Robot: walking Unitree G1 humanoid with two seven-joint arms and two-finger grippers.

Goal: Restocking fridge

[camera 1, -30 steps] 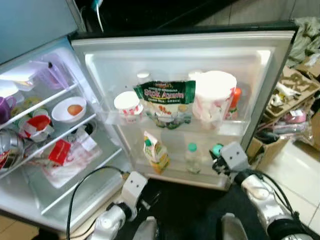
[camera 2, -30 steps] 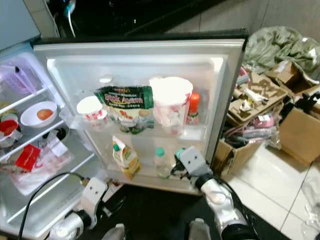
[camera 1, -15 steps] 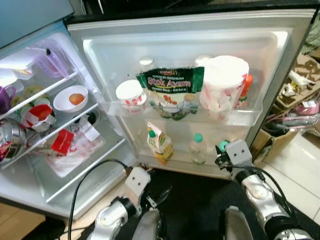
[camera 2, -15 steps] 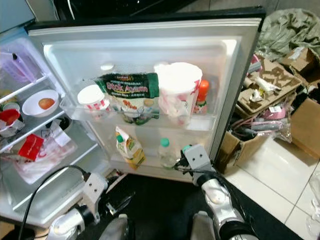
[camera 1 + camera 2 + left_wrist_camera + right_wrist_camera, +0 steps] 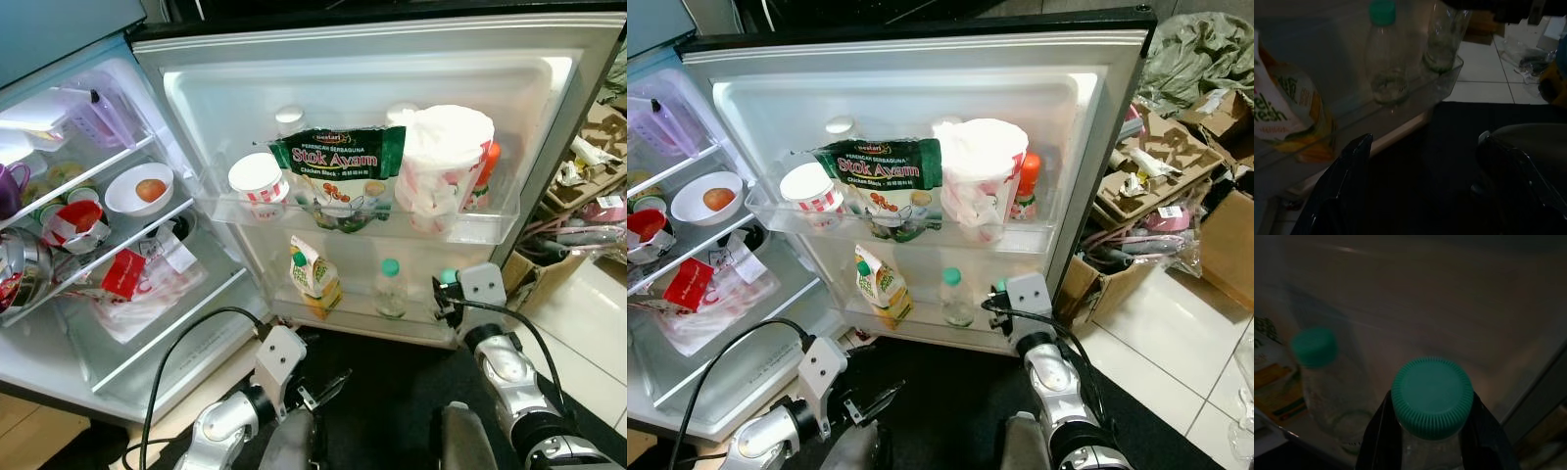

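Clear bottle (image 5: 1432, 404) with a ribbed green cap, upright, clamped at the neck between two black fingers (image 5: 1378, 438), at the right end of the lower door shelf (image 5: 362, 315) of the open fridge. Beside it on that shelf, another green-capped clear bottle (image 5: 391, 290), then a yellow-green juice carton (image 5: 314, 280).

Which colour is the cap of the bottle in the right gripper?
Green cap; the right wrist view shows it best.

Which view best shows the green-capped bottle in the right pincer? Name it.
The right wrist view: the green-capped bottle sits close-up between the right pincer's fingers. Both eye views show just its cap beside the wrist; the left wrist view shows its glass base.
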